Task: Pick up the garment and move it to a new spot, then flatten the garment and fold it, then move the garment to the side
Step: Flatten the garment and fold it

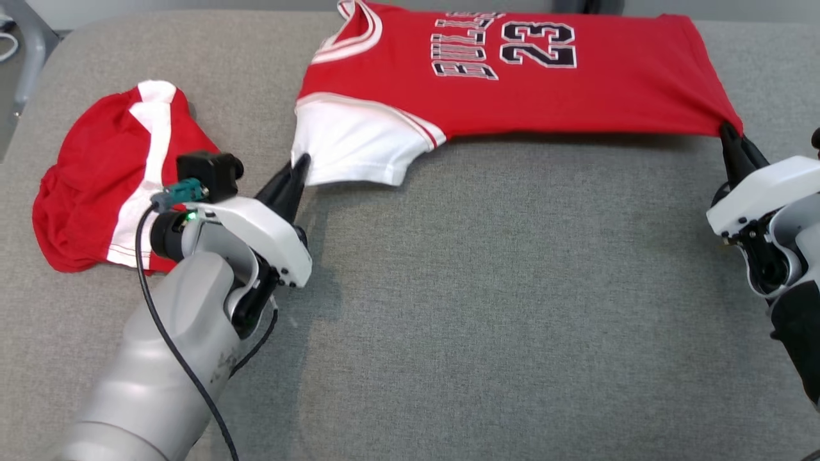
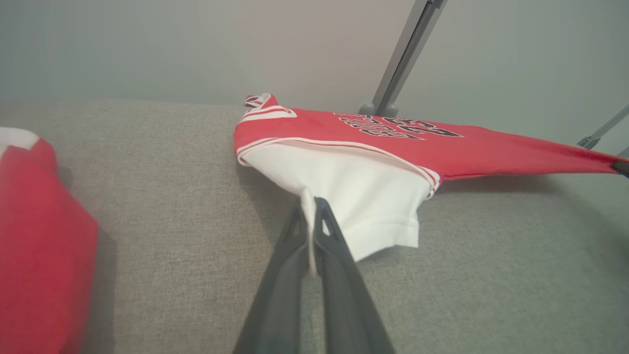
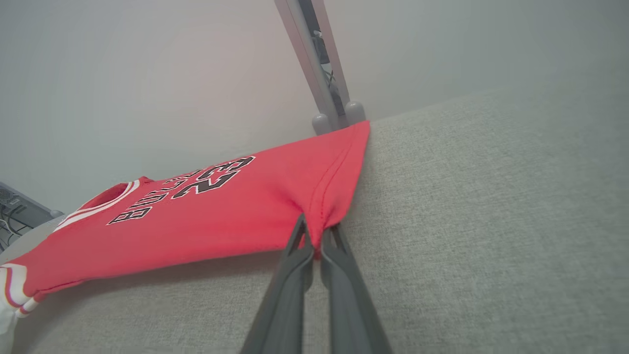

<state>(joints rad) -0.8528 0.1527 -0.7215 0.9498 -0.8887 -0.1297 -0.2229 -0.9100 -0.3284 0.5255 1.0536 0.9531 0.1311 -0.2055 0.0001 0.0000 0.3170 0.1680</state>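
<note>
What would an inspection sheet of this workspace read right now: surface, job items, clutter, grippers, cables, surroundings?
Surface: grey fabric-covered table.
Job's things: red jersey, print up, stretched between both grippers, near edge lifted.
Clutter: crumpled red and white garment at the robot's left, apart from the jersey.
Grippers: left gripper shut on the white sleeve; right gripper shut on the hem corner.
Cables: black cable along the left forearm.
Surroundings: grey metal post and pale wall behind the table.

One jersey (image 1: 544,96), one crumpled garment (image 1: 96,186) — two tools (image 1: 302,164) (image 1: 731,132).
</note>
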